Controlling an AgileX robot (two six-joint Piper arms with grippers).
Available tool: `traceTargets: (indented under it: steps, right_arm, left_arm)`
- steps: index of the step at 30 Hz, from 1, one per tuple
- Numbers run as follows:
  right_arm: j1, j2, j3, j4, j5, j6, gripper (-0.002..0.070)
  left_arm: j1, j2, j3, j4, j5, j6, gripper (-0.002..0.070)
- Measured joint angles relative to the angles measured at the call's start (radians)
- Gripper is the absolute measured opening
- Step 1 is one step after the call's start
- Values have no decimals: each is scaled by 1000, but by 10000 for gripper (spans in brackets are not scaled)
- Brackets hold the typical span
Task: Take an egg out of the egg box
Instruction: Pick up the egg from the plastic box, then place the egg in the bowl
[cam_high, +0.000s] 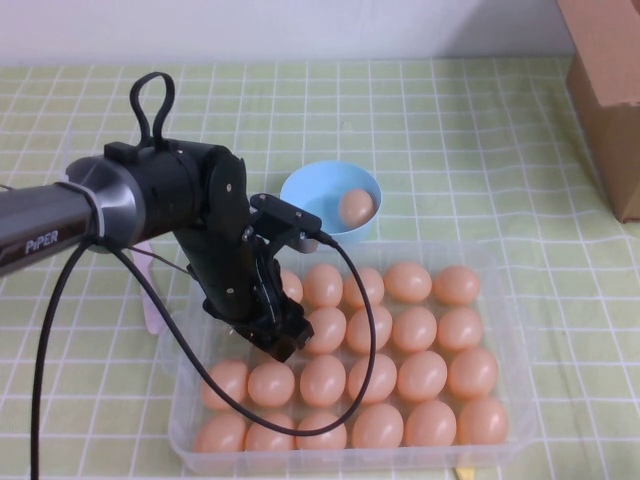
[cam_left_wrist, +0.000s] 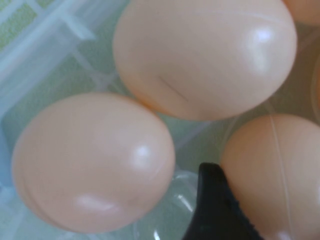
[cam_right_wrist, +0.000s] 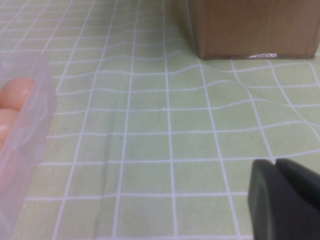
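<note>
Egg box: nearest of all, a clear plastic tray on the table's front edge, almost every cup filled with peach-orange eggs.

Left end effector: down inside the box at its left-middle cups, tilted steeply toward the tray floor. From the high view the black housing hides the fingers; the left wrist view shows only one dark fingertip; the jaws stand part open, but I cannot tell whether anything is pinched.

The egg: in its cup in the box, not lifted. In the left wrist view it sits just beside the dark fingertip, with a neighbouring egg touching or nearly touching the tip's other side and a third egg beyond.

Key relation: the egg lies directly below and in front of the left end effector, its long axis tipped rather than plainly upright; I judge the next move a straight lift.

Nearer arm: the left, clearly.

Right end effector: low over bare green checked cloth, well to the right of the box; the two dark fingers look pressed together.

Blue bowl: just behind the box, one egg inside.

Cardboard box: far right, back.

Writing: "PiPER" in white on the left arm's tube.
</note>
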Motion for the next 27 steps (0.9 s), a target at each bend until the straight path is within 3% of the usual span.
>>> traceTargets:
  steps: [10, 19, 27]
  right_arm:
    - [0, 0, 0, 0, 0, 0, -17]
    - [0, 0, 0, 0, 0, 0, -17]
    - [0, 0, 0, 0, 0, 0, -17]
  left_arm:
    - [0, -14, -19, 0, 55, 0, 354]
    - [0, -125, -220, 0, 154, 2, 354]
    - [0, -118, -318, 0, -81, 10, 354]
